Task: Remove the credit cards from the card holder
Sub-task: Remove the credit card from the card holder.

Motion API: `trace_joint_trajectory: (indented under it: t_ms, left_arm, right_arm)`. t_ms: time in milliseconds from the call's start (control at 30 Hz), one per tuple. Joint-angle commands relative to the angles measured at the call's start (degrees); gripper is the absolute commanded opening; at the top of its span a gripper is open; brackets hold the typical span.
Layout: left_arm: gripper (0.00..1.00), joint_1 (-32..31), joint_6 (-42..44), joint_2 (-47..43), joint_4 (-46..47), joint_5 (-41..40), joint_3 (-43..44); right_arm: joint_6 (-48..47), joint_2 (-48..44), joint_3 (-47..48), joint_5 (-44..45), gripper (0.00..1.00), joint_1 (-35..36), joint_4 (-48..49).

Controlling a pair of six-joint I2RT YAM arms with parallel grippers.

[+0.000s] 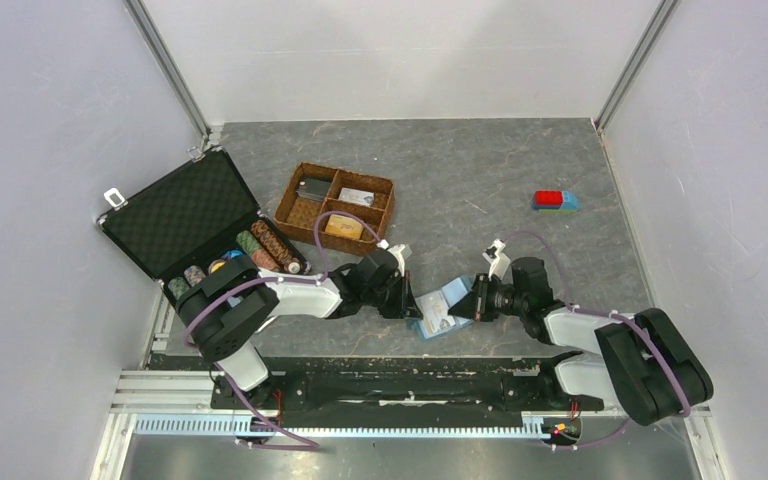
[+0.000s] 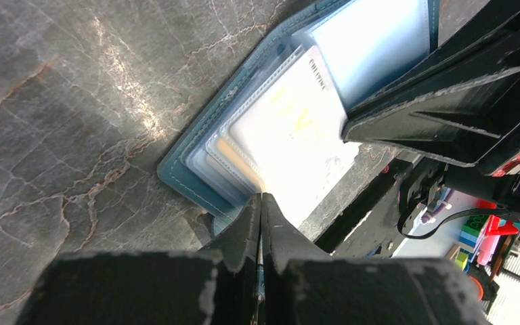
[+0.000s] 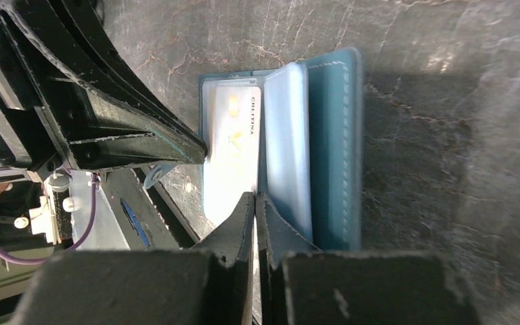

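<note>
Near the table's front edge, left gripper and right gripper, each pressed together, sit at opposite edges of the open card holder; wicker tray well apart.

pale plastic card: print lost in glare | light-blue bifold card holder: far end cropped | brown wicker tray: contents too tiny tbh

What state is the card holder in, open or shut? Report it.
Open. The card holder lies spread on the table, its clear sleeves fanned, a pale card showing inside.
</note>
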Motion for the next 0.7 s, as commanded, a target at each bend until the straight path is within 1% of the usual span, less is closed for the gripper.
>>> trace_joint_trajectory:
  t_ms: [0,333,533,600,667]
  left_arm:
    - [0.06,-0.71,-0.14,2.22,-3.69,-3.65,-0.74]
    - [0.06,-0.71,0.13,1.53,-4.32,-3.82,-0.66]
    - [0.08,-0.71,-0.28,-0.11,-4.32,-2.9,-0.43]
    - [0.11,-0.67,-1.11,-0.85,-4.33,-1.4,0.23]
    - [0.18,-0.66,-2.07,-1.77,-3.68,1.15,1.48]
  right_arm:
    - [-3.78,-2.88,-0.31,-3.33,0.0,-3.21,-2.55]
    - [-7.71,-5.0,0.76,-5.05,0.0,-8.98,-10.71]
    - [-8.41,-10.01,2.81,-4.51,0.0,-12.87,-15.89]
    - [-7.62,-12.08,3.75,-2.44,0.0,-13.49,-18.21]
    - [-6.57,-14.72,4.83,-1.05,0.0,-13.59,-19.93]
